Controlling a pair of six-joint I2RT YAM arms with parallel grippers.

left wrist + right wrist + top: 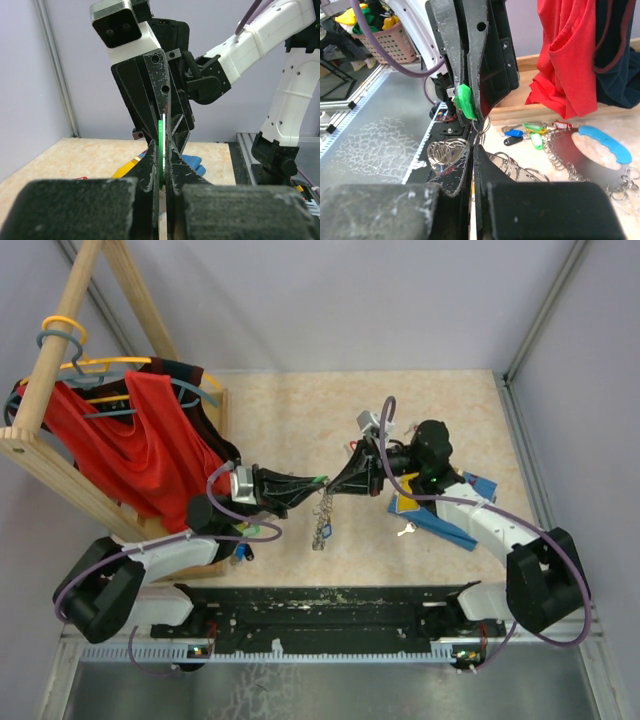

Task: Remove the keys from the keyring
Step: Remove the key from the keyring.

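The green key tag (465, 102) is being pinched edge-on by the clenched left gripper (312, 485). The right gripper (336, 486) is being squeezed shut tip to tip opposite, at the tag's small loop (481, 125) (a true catch cannot be told). The keyring (321, 525) is being dangled beneath both tips.

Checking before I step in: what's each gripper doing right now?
Left gripper: shut on the green key tag.
Right gripper: shut at the keyring loops; hold unclear.
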